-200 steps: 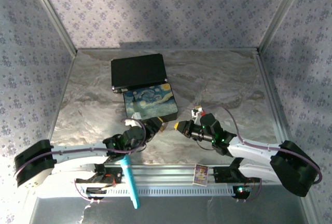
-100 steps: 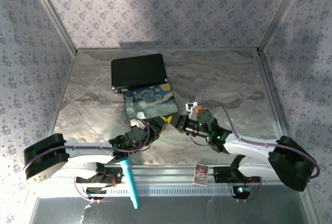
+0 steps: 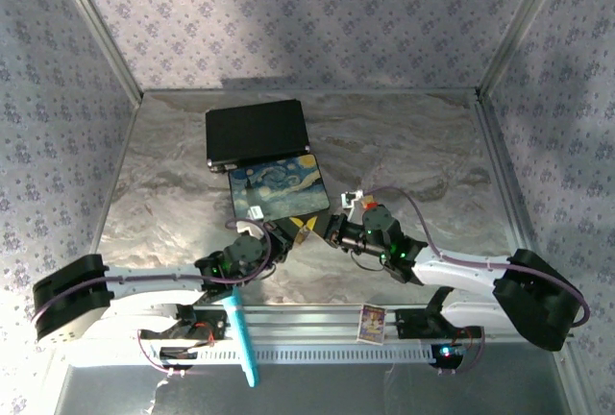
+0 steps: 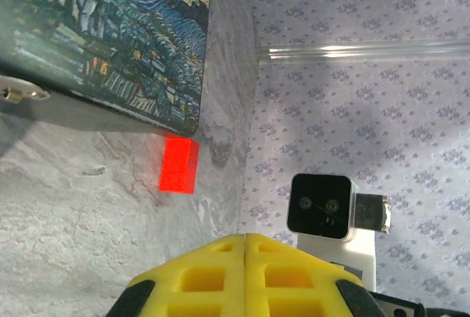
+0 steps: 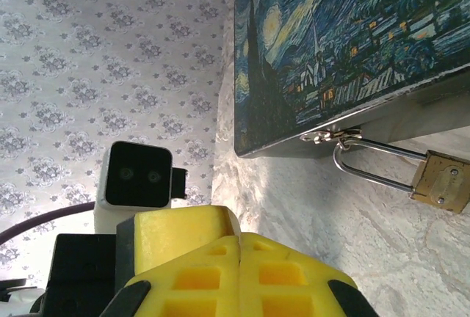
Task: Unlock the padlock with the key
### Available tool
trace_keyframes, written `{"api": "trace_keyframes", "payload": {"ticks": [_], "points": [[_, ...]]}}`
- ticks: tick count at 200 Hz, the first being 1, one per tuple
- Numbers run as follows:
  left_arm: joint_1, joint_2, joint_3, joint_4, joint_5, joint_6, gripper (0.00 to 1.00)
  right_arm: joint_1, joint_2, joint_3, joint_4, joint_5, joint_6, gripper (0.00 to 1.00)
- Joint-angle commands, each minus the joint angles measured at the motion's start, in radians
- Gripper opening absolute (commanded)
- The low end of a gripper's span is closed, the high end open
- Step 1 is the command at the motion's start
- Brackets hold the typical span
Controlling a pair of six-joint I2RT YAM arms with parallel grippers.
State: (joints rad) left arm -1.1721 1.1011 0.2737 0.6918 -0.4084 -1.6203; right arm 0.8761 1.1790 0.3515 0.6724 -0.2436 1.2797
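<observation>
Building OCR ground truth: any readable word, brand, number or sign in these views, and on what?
No text can be read.
Card: printed, but too small to read.
Padlock: no legible marking on the side that shows.
Box: painting only, no words.

Wallpaper with small grey-lilac flower sprigs is covering the back wall (image 3: 307, 21) at 12 o'clock, the left wall (image 3: 48, 127) at 9 and the right wall (image 3: 567, 127) at 3. A silvery metal post (image 3: 93, 21) is running up the corner at 11 o'clock, and a second post (image 3: 520, 21) at 1. A grey marble-patterned tabletop (image 3: 423, 146) is lying between the walls. Light is falling brightest at 8 o'clock, while a dim band is crossing the back wall. A slotted white rail (image 3: 307, 352) is lining the edge at 6 o'clock.
</observation>
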Motion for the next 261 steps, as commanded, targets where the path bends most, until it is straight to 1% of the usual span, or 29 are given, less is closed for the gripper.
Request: {"api": "trace_keyframes", "payload": {"ticks": [1, 12, 19, 22, 26, 32, 37, 40, 41, 42, 45, 54, 61, 68, 91, 107, 113, 117, 127, 136, 153, 167, 189, 202, 207, 219, 245, 254, 261], "points": [[-0.004, -0.011, 0.008, -0.033, -0.016, 0.023, 0.0, 0.001, -0.006, 0.002, 0.003, -0.001, 0.003, 0.0], [-0.004, -0.012, 0.018, -0.042, -0.008, 0.047, 0.0, -0.001, -0.004, 0.011, -0.008, -0.025, -0.015, 0.0], [-0.004, -0.018, 0.033, -0.075, -0.001, 0.068, 0.0, -0.007, -0.007, 0.029, -0.053, -0.05, -0.047, 0.01], [-0.004, -0.023, 0.043, -0.096, 0.002, 0.081, 0.0, -0.009, -0.01, 0.04, -0.082, -0.061, -0.068, 0.09], [-0.003, -0.029, 0.062, -0.133, 0.008, 0.111, 0.0, -0.013, -0.022, 0.059, -0.132, -0.075, -0.112, 0.24], [0.0, -0.047, 0.103, -0.216, 0.018, 0.172, 0.0, -0.018, -0.044, 0.096, -0.261, -0.077, -0.179, 0.53], [0.007, -0.064, 0.15, -0.331, 0.026, 0.223, 0.0, -0.023, -0.065, 0.127, -0.378, -0.063, -0.229, 0.73], [0.01, -0.074, 0.18, -0.398, 0.025, 0.251, 0.0, -0.025, -0.078, 0.146, -0.46, -0.047, -0.262, 0.91], [0.011, -0.077, 0.189, -0.414, 0.024, 0.26, 0.0, -0.025, -0.082, 0.153, -0.476, -0.041, -0.279, 0.95], [0.012, -0.08, 0.199, -0.414, 0.023, 0.277, 0.0, -0.026, -0.086, 0.158, -0.508, -0.035, -0.288, 0.97], [0.014, -0.086, 0.227, -0.494, 0.018, 0.298, 0.0, -0.027, -0.097, 0.176, -0.587, -0.013, -0.329, 0.99], [0.027, -0.098, 0.281, -0.627, 0.011, 0.362, 0.0, -0.028, -0.124, 0.228, -0.775, 0.078, -0.421, 0.99], [0.044, -0.107, 0.304, -0.679, 0.02, 0.391, 0.0, -0.029, -0.142, 0.261, -0.897, 0.152, -0.466, 0.99], [0.066, -0.113, 0.309, -0.705, 0.043, 0.405, 0.0, -0.029, -0.163, 0.279, -0.975, 0.229, -0.496, 0.99], [0.148, -0.109, 0.309, -0.73, 0.14, 0.458, 0.0, -0.02, -0.217, 0.326, -1.119, 0.383, -0.574, 0.99], [0.154, -0.097, 0.346, -0.774, 0.156, 0.553, 0.0, 0.02, -0.229, 0.357, -1.195, 0.512, -0.619, 0.99], [0.154, -0.094, 0.355, -0.767, 0.174, 0.594, 0.0, 0.033, -0.231, 0.359, -1.194, 0.528, -0.642, 0.99], [0.153, -0.091, 0.361, -0.767, 0.184, 0.622, 0.0, 0.04, -0.232, 0.352, -1.176, 0.525, -0.694, 0.99], [0.154, -0.09, 0.381, -0.777, 0.207, 0.684, 0.0, 0.046, -0.24, 0.331, -1.118, 0.472, -0.792, 0.99], [0.155, -0.09, 0.4, -0.781, 0.247, 0.75, 0.0, 0.043, -0.25, 0.321, -1.083, 0.436, -0.794, 0.99], [0.158, -0.092, 0.429, -0.779, 0.351, 0.872, 0.0, 0.009, -0.278, 0.275, -0.953, 0.201, -0.823, 0.98], [0.165, -0.097, 0.437, -0.766, 0.44, 0.947, 0.0, -0.028, -0.305, 0.211, -0.782, 0.023, -0.816, 0.93], [0.201, -0.114, 0.412, -0.708, 0.602, 1.0, 0.0, -0.1, -0.373, 0.094, -0.526, -0.19, -0.753, 0.79], [0.225, -0.128, 0.38, -0.648, 0.669, 0.983, 0.0, -0.136, -0.41, 0.05, -0.438, -0.258, -0.718, 0.65], [0.231, -0.132, 0.37, -0.618, 0.692, 0.976, 0.0, -0.148, -0.42, 0.039, -0.42, -0.275, -0.706, 0.62], [0.237, -0.135, 0.357, -0.571, 0.74, 0.969, 0.0, -0.17, -0.427, 0.023, -0.378, -0.33, -0.679, 0.61], [0.237, -0.131, 0.349, -0.529, 0.78, 0.959, 0.0, -0.192, -0.383, -0.003, -0.237, -0.446, -0.593, 0.59], [0.237, -0.134, 0.343, -0.505, 0.79, 0.954, 0.0, -0.19, -0.359, -0.005, -0.188, -0.467, -0.57, 0.47], [0.237, -0.136, 0.336, -0.485, 0.79, 0.942, 0.0, -0.187, -0.342, -0.009, -0.156, -0.469, -0.554, 0.4]]}}
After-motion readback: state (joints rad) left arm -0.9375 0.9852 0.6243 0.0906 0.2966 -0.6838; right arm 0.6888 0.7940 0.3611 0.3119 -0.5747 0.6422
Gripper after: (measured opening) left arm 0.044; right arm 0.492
